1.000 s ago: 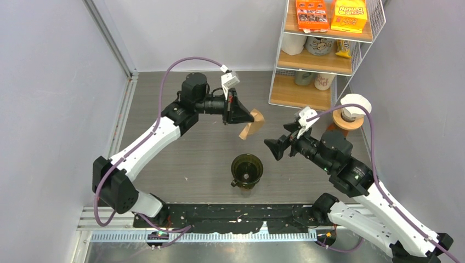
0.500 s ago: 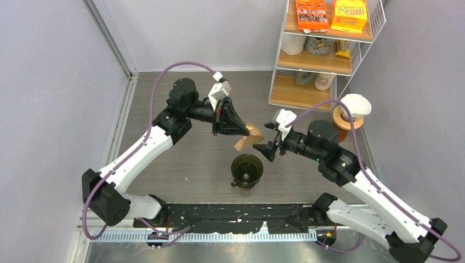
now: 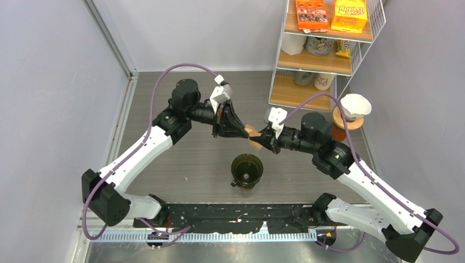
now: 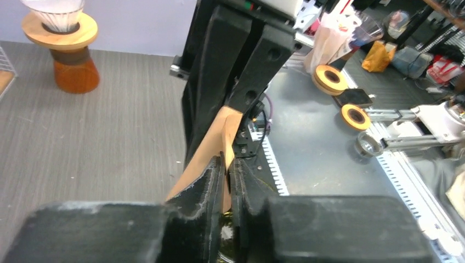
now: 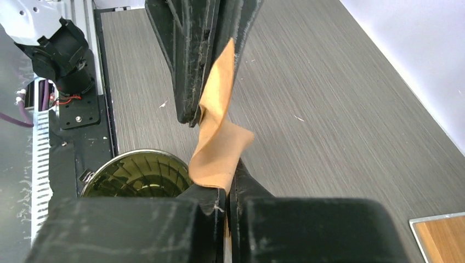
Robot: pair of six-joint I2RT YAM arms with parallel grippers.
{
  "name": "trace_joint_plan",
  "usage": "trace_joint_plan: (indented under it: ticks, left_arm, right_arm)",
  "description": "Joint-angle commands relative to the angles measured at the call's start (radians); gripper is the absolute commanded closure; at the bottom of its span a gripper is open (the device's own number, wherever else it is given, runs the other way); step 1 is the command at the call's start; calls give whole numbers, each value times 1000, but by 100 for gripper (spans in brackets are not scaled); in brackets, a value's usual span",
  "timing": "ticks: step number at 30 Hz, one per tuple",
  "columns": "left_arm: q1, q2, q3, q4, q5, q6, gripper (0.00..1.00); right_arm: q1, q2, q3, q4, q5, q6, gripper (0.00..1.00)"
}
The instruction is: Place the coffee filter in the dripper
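The brown paper coffee filter (image 3: pixel 253 133) hangs in the air between both grippers, a little above and behind the dark glass dripper (image 3: pixel 246 171), which stands on the table. My right gripper (image 3: pixel 259 141) is shut on the filter's lower edge (image 5: pixel 219 148), with the dripper (image 5: pixel 137 172) just below and to the left of it. My left gripper (image 3: pixel 245 131) reaches in from the left; its jaws (image 4: pixel 227 161) stand slightly parted, a narrow gap showing beside the filter (image 4: pixel 219 137) between them.
A wire shelf rack (image 3: pixel 323 55) with boxes and cups stands at the back right. Beside it a second dripper with a white filter sits on a wooden stand (image 3: pixel 351 112). Walls close in the table on the left and right.
The right gripper has moved left to the filter and shut on its lower edge. The left gripper has shifted slightly and its jaws have parted a little.
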Motion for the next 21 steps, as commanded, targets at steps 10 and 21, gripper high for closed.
trace_joint_plan:
  ticks: [10, 21]
  left_arm:
    - [1, -65, -20, -94, -177, 88, 0]
    - [0, -77, -101, 95, -180, -92, 73]
  right_arm:
    - [-2, -106, -43, 61, -25, 205, 95]
    - [-1, -92, -60, 102, 10, 386, 94]
